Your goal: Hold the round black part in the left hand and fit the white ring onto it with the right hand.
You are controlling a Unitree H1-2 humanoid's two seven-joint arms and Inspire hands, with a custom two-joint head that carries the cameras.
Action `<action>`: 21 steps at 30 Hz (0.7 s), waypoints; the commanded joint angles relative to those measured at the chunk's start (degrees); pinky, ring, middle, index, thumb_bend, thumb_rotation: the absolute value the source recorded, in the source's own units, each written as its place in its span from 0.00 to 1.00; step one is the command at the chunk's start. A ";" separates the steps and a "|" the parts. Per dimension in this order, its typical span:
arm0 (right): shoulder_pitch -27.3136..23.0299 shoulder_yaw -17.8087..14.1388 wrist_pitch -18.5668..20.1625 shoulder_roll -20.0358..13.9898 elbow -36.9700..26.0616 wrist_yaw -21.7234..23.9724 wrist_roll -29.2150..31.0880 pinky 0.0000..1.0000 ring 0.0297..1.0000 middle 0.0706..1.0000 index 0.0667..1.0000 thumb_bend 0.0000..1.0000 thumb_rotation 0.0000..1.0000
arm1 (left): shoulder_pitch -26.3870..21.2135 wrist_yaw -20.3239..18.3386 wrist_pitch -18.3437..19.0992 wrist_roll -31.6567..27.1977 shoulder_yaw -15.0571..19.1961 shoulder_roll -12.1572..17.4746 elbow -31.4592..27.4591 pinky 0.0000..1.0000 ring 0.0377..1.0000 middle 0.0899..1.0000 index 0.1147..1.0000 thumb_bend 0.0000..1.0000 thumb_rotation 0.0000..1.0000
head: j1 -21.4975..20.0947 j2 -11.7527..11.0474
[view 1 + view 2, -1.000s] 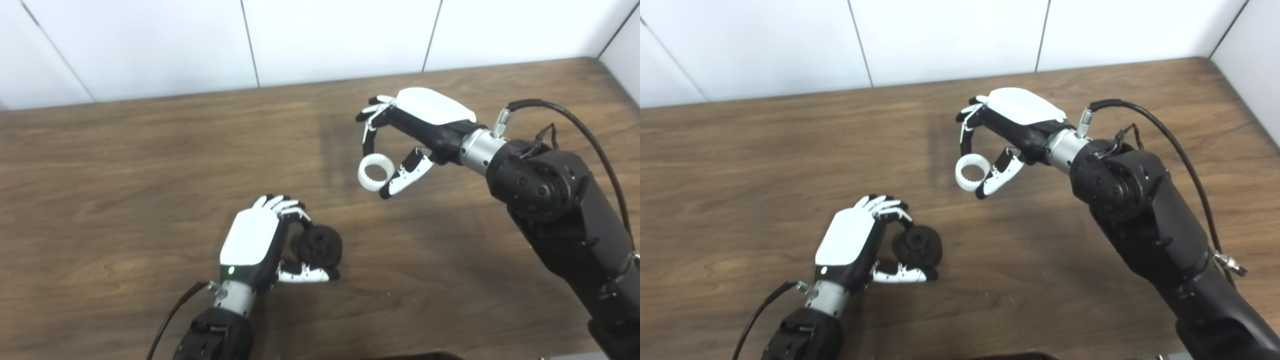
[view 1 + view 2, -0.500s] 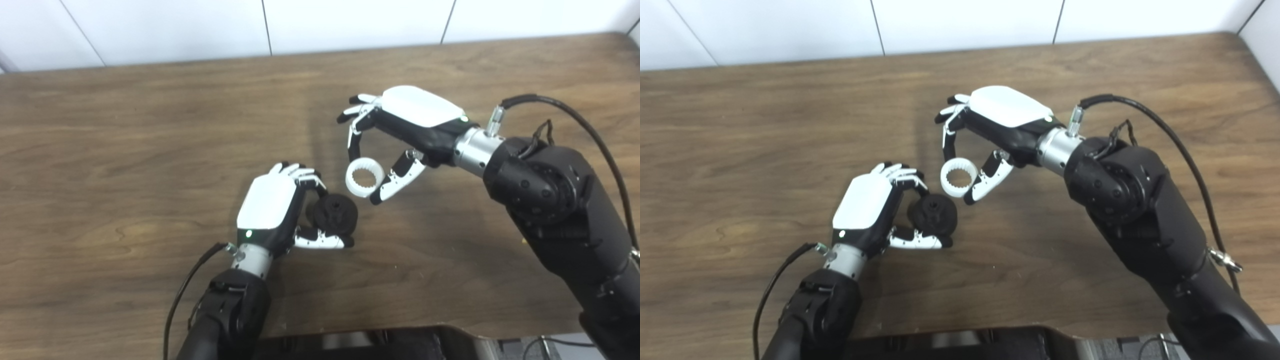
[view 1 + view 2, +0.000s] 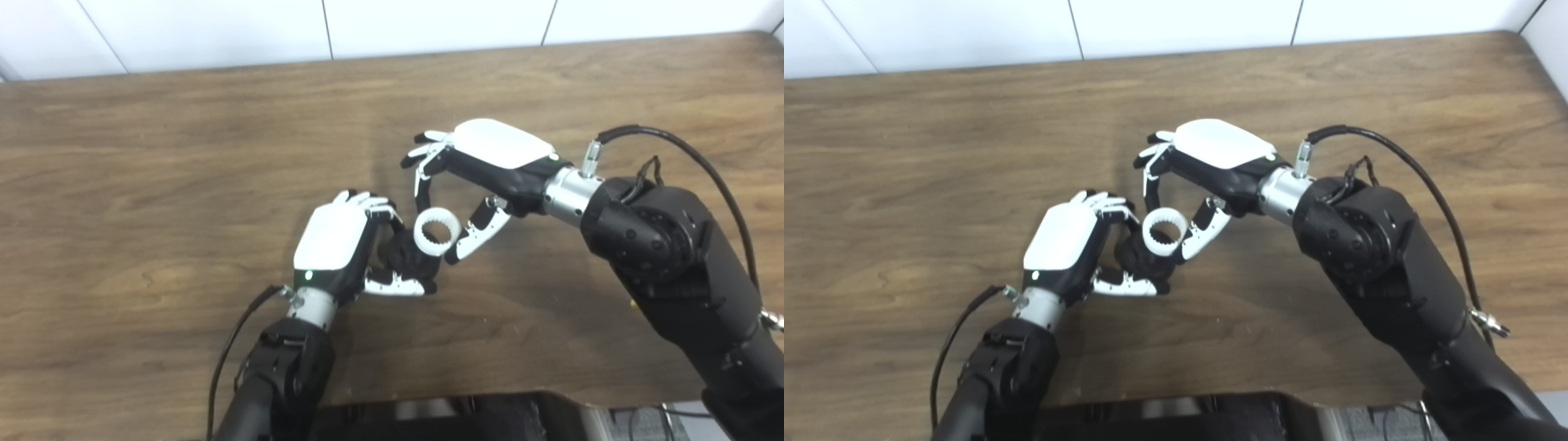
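My left hand is shut on the round black part, holding it just above the wooden table near the middle. My right hand pinches the white ring, which has small teeth on its inner face. The ring sits right at the black part's upper right side, overlapping it in both views; whether it is seated on it I cannot tell. In the right eye view the ring covers part of the black part.
White wall panels run behind the table's far edge. A dark piece of the robot's body shows at the bottom edge. A black cable loops over the right forearm.
The right hand has carried the white ring down and left until it meets the black part. The left hand has lifted the part slightly toward it. The camera has tilted downward.
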 commanded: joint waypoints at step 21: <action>0.20 -0.35 -2.93 3.26 1.84 -1.79 -1.85 0.91 0.95 0.85 0.45 0.52 0.14 | 0.23 -1.22 0.14 -0.09 -0.58 -0.77 0.07 0.95 0.87 0.77 0.41 0.53 0.05 | 0.55 -0.34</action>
